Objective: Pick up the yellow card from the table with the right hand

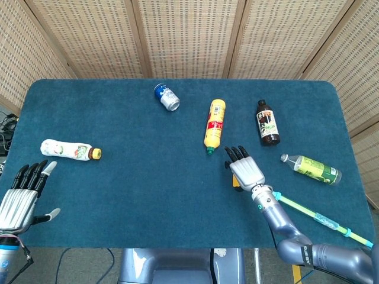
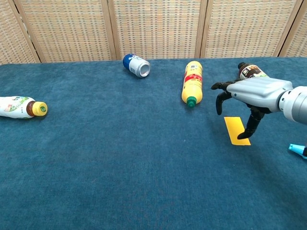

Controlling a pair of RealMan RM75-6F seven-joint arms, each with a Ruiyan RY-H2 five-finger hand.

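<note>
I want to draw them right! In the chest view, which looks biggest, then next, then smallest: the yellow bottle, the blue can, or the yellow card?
1. Yellow bottle, clearly longest.
2. and 3. Yellow card and blue can look about alike. The can lies farther from the camera and the right hand hides part of the card, so I won't rank them.

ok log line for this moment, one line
phase: reach | right hand: open, over yellow card, one fingertip at its edge | card: flat on table, not lifted | left hand: open, idle
</note>
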